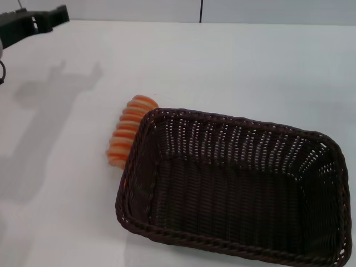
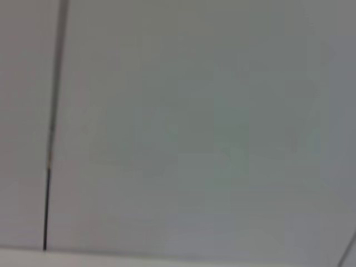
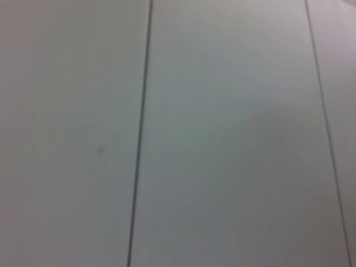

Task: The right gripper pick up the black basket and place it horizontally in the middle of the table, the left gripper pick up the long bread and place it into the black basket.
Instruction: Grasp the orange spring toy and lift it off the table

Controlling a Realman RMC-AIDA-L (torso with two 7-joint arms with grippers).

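Observation:
The black basket [image 1: 233, 183] lies on the white table [image 1: 222, 61] at the near right, its long side running across the view and its inside bare. The long bread [image 1: 129, 130], tan with orange stripes, lies on the table just beyond the basket's left end, partly hidden behind the rim. My left gripper [image 1: 53, 18] hangs high at the far left corner, well away from both. The right gripper is out of view. Both wrist views show only pale panels with dark seams.
The left arm's shadow [image 1: 50, 105] falls on the tabletop at the left. A wall with a dark vertical seam [image 1: 200, 11] stands behind the table's far edge.

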